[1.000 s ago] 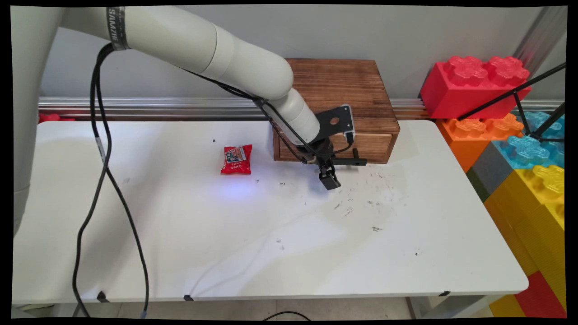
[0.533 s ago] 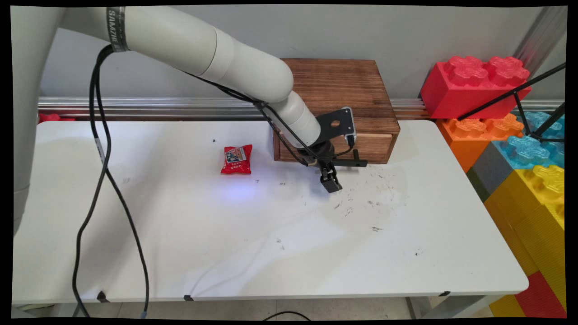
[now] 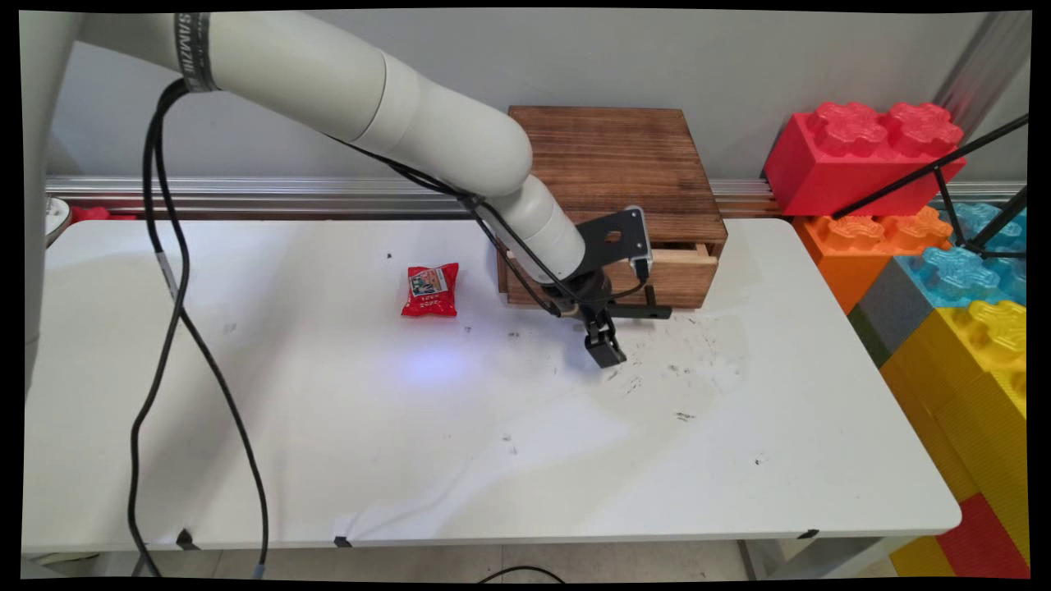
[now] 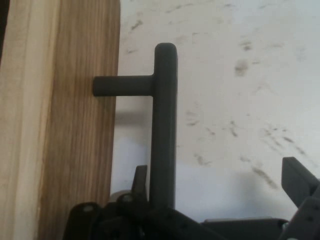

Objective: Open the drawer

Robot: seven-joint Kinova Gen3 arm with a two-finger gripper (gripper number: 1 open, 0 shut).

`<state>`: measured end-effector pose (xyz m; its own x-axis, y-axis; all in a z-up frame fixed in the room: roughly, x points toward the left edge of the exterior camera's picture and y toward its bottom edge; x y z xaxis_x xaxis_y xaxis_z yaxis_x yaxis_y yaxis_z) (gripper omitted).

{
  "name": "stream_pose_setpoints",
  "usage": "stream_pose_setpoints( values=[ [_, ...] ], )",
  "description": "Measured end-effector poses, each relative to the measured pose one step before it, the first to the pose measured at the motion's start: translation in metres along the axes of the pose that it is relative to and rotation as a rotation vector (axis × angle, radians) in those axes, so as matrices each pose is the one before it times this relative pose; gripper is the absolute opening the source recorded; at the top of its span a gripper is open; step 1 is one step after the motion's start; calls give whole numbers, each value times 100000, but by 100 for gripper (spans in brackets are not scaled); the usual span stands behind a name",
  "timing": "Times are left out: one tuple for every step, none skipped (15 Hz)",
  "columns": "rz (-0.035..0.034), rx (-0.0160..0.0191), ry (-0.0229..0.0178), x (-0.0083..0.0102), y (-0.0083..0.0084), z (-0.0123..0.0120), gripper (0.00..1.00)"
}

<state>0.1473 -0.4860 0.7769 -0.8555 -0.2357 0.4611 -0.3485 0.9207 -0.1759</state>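
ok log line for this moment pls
gripper: at drawer handle | drawer: slightly open | wooden box: at table rear | red packet: left of box

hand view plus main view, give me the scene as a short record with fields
gripper: jaws open, astride the handle
finger: between handle and drawer front
drawer: slightly open, in the wooden box
packet: red, on the table, left of the box
blocks: big and coloured, at the table's right

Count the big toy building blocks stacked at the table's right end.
5 at least: red on top by the wall, orange beneath, blue, grey, yellow nearest. More may be hidden.
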Motion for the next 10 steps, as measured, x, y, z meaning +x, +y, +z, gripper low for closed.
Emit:
stream_pose_setpoints(
  values=[
    [-92, -491, 23, -24, 459, -99, 100],
    [-91, -475, 16, -41, 431, -69, 100],
    [70, -451, 59, -36, 428, -61, 100],
    [186, -548, 107, -23, 483, -52, 100],
    [243, -544, 182, -28, 511, -99, 100],
    [297, -567, 167, -19, 499, -94, 100],
    [391, -659, 168, -9, 553, -102, 100],
    [430, -558, 168, -23, 499, -97, 100],
    [329, -346, 140, -6, 316, -60, 100],
    [757, -604, 273, -1, 547, -93, 100]
  ],
)
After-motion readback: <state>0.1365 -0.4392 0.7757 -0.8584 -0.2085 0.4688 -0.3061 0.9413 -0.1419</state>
